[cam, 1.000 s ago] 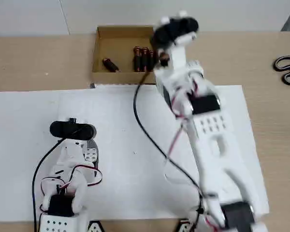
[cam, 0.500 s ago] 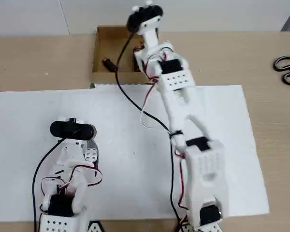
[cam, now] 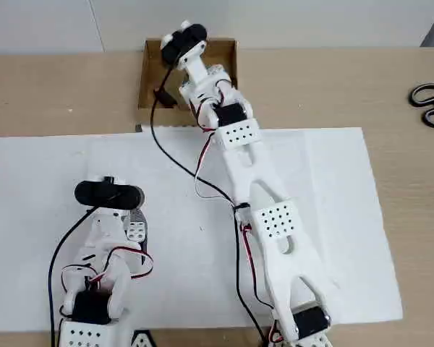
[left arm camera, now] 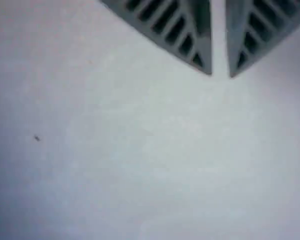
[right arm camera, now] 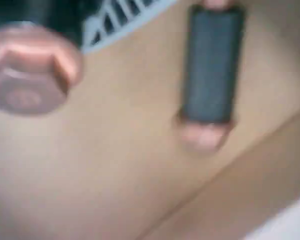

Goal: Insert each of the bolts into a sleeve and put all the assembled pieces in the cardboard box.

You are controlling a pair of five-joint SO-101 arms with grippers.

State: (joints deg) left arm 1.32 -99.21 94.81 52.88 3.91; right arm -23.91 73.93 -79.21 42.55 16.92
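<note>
Just changed: the right arm [cam: 239,144] has swung across the cardboard box [cam: 150,69]. A second ago its tip hung over the box's right-hand end; now it sits over the left half, stretched out long from its base.
What that means: I read this as the drop-off step. The carried piece is being brought to a free patch of box floor, and all that seems left for it is the release.
Right claw [cam: 175,52]: clamped, as far as I can judge, on the held piece [right arm camera: 27,70], whose copper hex head hangs clear of the floor, hard against the dark jaw and the ribbed finger [right arm camera: 120,20].
Held piece, axis: the head faces the wrist camera squarely, so its long axis runs away from the lens, down toward the box floor. The sleeve end is hidden behind the head.
Lying piece [right arm camera: 210,75]: already inside the box, flat on the floor near the left front corner. It has a dark sleeve with copper showing at both ends, and its long axis lies along the floor, crosswise to the held one.
Left claw [left arm camera: 220,71]: fingertips all but together, only a thin slit between them and nothing in it, parked low over the white paper [cam: 58,166], well apart from the box.
</note>
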